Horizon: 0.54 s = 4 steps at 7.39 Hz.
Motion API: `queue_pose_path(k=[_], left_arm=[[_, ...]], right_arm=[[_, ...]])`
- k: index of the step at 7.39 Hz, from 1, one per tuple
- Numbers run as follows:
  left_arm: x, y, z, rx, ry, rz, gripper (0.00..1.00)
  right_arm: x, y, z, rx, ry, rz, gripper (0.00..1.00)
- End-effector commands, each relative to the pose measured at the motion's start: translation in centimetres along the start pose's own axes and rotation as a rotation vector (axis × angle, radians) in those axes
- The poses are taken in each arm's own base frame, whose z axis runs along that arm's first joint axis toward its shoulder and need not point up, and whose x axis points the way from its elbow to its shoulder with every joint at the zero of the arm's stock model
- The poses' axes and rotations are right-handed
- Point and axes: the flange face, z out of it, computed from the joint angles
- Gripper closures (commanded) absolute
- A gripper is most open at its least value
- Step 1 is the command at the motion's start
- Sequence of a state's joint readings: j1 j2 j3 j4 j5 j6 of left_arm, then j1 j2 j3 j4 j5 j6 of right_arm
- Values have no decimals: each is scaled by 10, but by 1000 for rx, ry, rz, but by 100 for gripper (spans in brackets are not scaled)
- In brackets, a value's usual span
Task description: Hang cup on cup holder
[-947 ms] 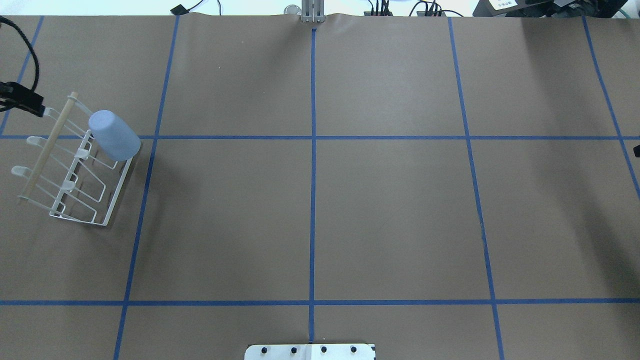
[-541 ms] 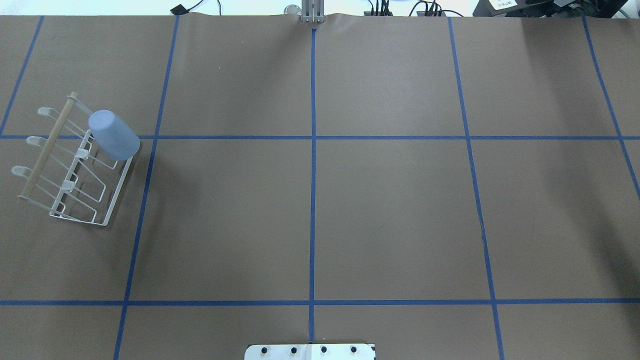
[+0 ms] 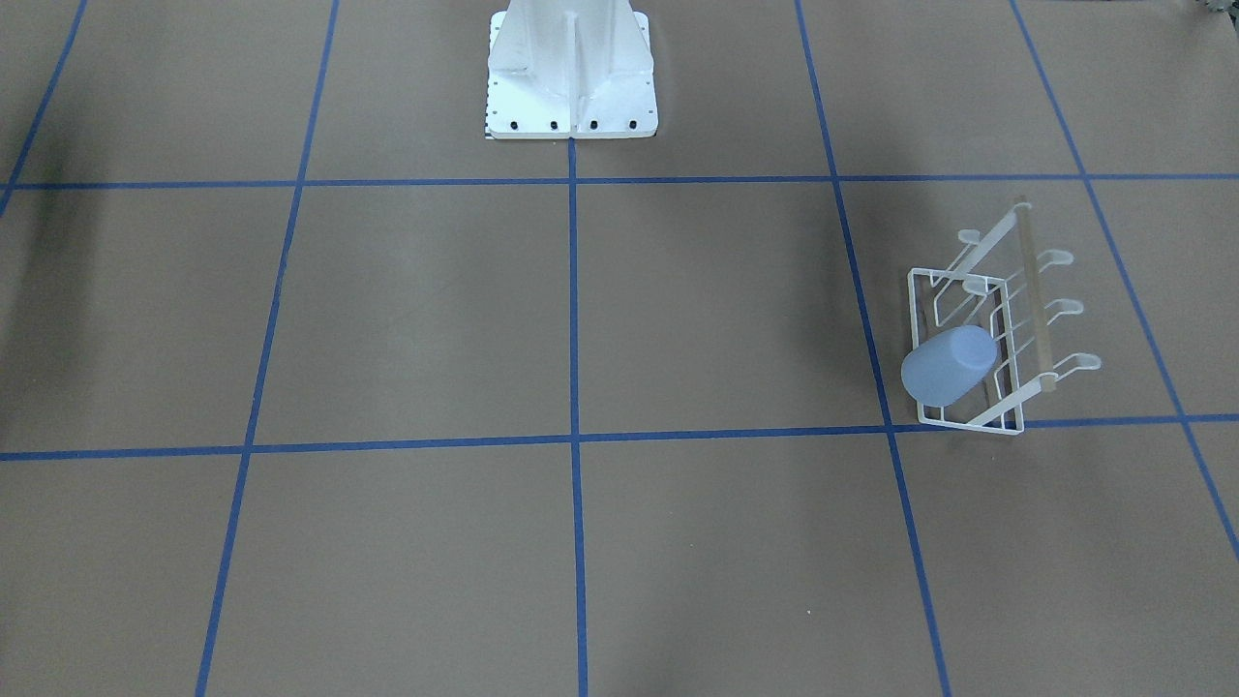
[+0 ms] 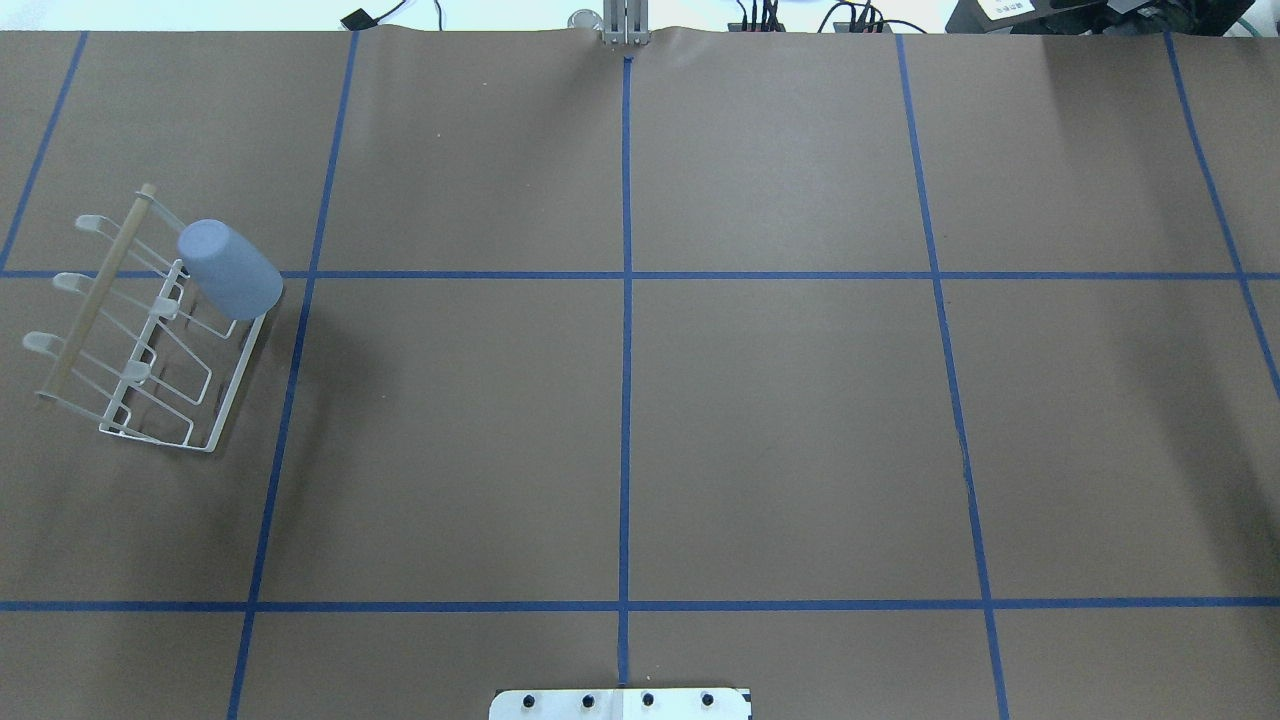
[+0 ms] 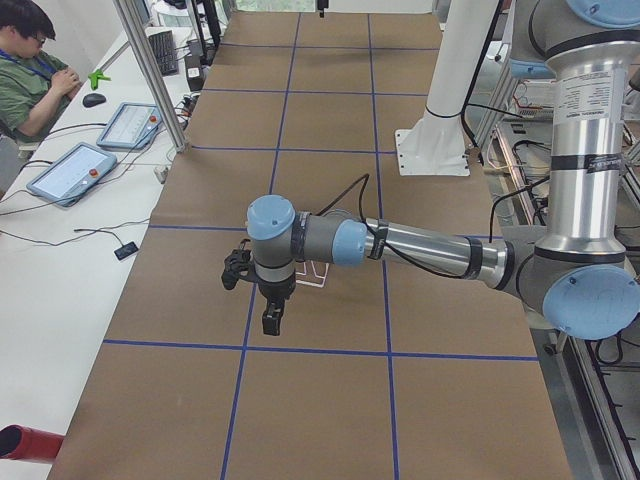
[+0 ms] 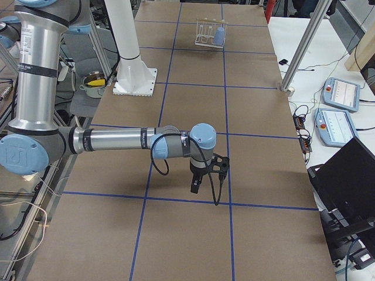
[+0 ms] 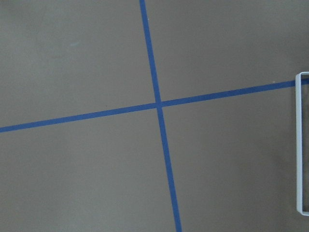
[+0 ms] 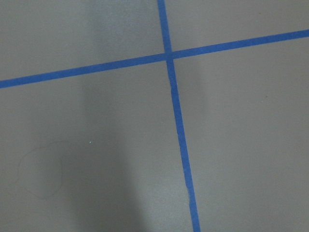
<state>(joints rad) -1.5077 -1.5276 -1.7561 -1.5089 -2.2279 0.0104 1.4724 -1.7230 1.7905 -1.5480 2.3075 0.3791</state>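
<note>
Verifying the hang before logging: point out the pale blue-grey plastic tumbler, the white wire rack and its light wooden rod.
Tumbler [image 4: 232, 272]: overhead view, side wall.
Rack [image 4: 240, 383]: overhead view, base wire.
Rod [image 4: 98, 290]: overhead view, mid-length.

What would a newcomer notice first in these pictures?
The pale blue cup stands out first: it hangs tilted, mouth down, on the white rack, at the end farther from the robot, near the table's left edge. Next comes the wide brown table, crossed by blue tape lines. In the side views the left arm and the right arm each stretch out low over it.
</note>
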Motion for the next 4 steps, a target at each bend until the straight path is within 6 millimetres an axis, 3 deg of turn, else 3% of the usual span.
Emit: queue_pose_path(k=[1, 4], left_arm=[[-22, -3, 28, -38, 1, -28, 2], [-24, -7, 30, -32, 1, -27, 2]], right_arm=[[6, 2, -11, -11, 3, 23, 0], [3, -9, -40, -71, 20, -21, 0]])
